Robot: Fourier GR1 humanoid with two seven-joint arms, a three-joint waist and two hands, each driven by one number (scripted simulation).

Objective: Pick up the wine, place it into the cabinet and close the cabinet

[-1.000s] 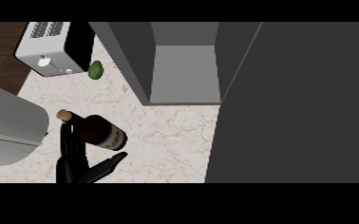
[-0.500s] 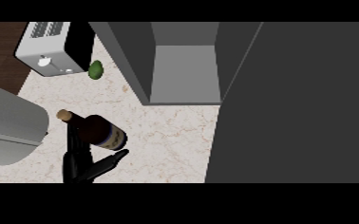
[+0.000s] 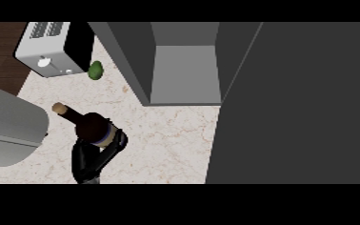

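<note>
Lower left: left hand (image 3: 98, 151) curled round wine (image 3: 90, 126), bottle on table (image 3: 169, 133). Cabinet (image 3: 184, 78) open, upper centre. Placing and closing not yet done.

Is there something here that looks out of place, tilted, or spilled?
Only the dark wine bottle with a cork leans, tilted in the black left hand curled round it. Nothing spilled; the grey cabinet stands open.

One wine bottle (image 3: 88, 124), one toaster (image 3: 53, 47), one cabinet (image 3: 184, 71), one lime (image 3: 95, 70).
</note>
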